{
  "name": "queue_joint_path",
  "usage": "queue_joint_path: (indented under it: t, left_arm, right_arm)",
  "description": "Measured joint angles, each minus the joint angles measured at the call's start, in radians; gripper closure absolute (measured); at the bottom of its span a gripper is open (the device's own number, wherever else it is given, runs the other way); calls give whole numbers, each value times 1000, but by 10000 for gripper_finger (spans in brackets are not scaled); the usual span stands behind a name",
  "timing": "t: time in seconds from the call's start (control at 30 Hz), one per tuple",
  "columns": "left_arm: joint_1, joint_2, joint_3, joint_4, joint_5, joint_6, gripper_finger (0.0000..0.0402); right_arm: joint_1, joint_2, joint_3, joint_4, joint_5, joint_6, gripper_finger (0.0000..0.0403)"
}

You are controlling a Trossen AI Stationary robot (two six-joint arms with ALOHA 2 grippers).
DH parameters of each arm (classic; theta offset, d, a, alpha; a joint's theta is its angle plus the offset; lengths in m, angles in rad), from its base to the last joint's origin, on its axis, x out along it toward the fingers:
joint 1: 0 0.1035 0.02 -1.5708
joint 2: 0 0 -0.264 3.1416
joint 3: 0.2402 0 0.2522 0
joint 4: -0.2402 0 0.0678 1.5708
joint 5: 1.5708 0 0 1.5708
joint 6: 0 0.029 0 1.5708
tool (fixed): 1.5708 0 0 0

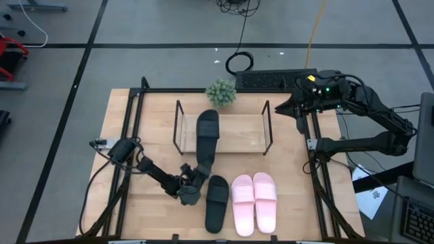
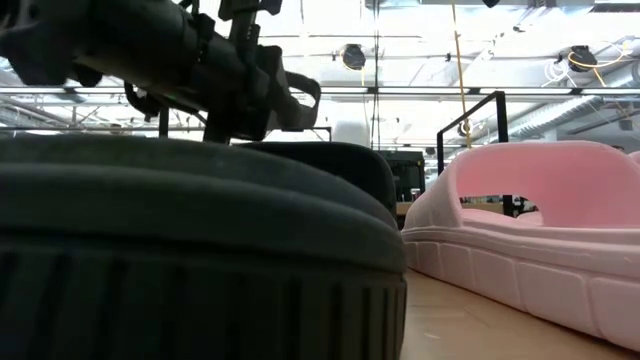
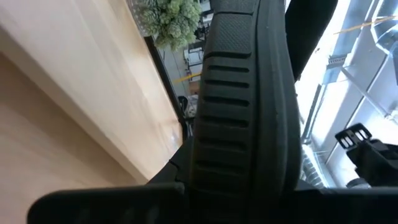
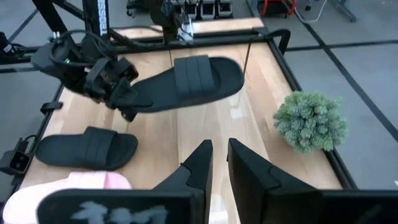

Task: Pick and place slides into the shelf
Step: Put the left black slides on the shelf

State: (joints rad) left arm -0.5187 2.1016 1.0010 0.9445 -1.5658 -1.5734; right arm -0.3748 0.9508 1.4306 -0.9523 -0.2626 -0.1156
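From above, the left gripper point(image 1: 192, 181) clamps one black slide point(image 1: 206, 144) by its heel, toe reaching over the shelf point(image 1: 252, 133); the second black slide point(image 1: 217, 202) and pink pair point(image 1: 255, 202) lie along the table's point(image 1: 149, 149) near edge. Right wrist view: right gripper point(image 4: 216, 163) idle, fingers nearly together, empty. The heel-only grip could let the slide pivot and catch the shelf's wire frame.

Overhead light: I see the table point(image 1: 156, 203) evenly lit, shadows soft.
Low view: ceiling lights glare white; near black sandal point(image 2: 190, 250) fills my frame, blurred.
Left wrist: windows blown out; sandal sole point(image 3: 245, 112) close and soft.
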Motion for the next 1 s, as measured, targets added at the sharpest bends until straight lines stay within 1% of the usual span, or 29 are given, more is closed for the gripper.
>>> queue_joint_path:
  t: [0.13,0.2,0.5,0.73,1.0]
  left_arm:
    - [14,-17,-34,7,1,-10,348]
    - [19,-41,-71,4,0,-39,348]
    - [42,-87,-141,0,-1,-120,348]
    - [70,-92,-184,1,-3,-200,348]
    - [53,-92,-233,1,-7,-269,348]
  right_arm:
    - [0,0,0,-28,0,-1,360]
    - [0,0,0,-37,0,-1,360]
    - [0,0,0,-48,1,2,360]
    - [0,0,0,-56,0,25,360]
    - [0,0,0,-55,0,26,360]
